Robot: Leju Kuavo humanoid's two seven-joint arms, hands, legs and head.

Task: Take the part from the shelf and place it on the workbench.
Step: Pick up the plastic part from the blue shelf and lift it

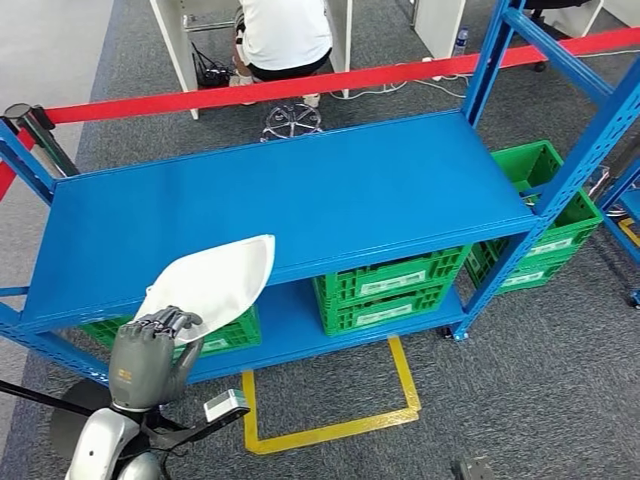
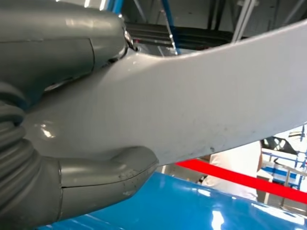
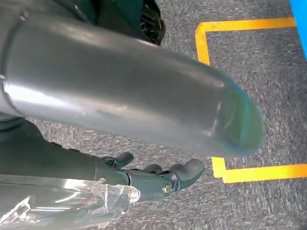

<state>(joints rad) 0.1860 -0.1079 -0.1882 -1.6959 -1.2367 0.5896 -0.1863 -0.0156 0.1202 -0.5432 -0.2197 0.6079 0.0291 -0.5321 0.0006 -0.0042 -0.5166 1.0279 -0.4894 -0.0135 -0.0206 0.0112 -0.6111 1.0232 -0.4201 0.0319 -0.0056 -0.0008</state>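
One white part [image 1: 215,282], held at its near end between the left hand's [image 1: 149,352] curled fingers [image 1: 170,320] and thumb, juts over the blue shelf's [image 1: 317,190] front edge; the right hand's [image 3: 159,179] fingers hang loosely apart above grey carpet, holding nothing.

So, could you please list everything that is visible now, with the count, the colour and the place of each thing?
part: one, white, curved, over the shelf's front left edge, held by the left hand
shelf: one, blue, across the middle
crates: at least five visible, green, on the lower level and behind the right post
barrier tape: one, red, behind the shelf
floor marking: one, yellow, on the grey carpet in front
person: one, white shirt, behind the tape
left hand: one, grey, grips the part
right hand: one, dark, hangs over the carpet, holds nothing
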